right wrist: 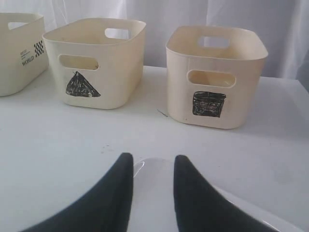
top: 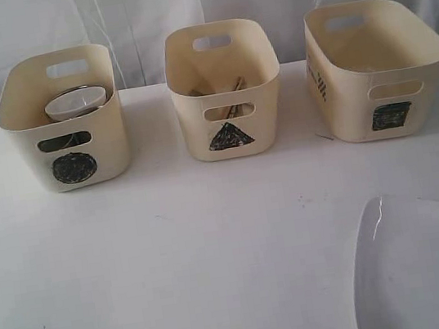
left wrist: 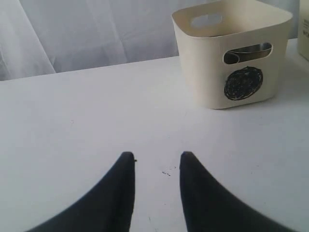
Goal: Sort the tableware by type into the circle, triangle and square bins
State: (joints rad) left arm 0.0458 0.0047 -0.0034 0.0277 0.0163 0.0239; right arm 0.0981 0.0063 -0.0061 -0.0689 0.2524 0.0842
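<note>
Three bins line the back of the white table [top: 176, 262]. The circle bin [top: 108, 140] at upper left has a small white bowl [top: 76, 103] sitting high inside it, and steel glints through its handle slot. The triangle bin [top: 267, 120] at top centre holds wooden chopsticks [top: 221, 90]. The square bin [top: 351, 107] at upper right shows only bare walls. The big white plate [top: 433, 265] lies on the table in the lower right corner, well apart from the bins. The right gripper [right wrist: 152, 159] hangs over the plate's corner with its fingers parted and clamping nothing, though contact cannot be told. The left gripper [left wrist: 155, 157] is spread too, over bare table, empty.
</note>
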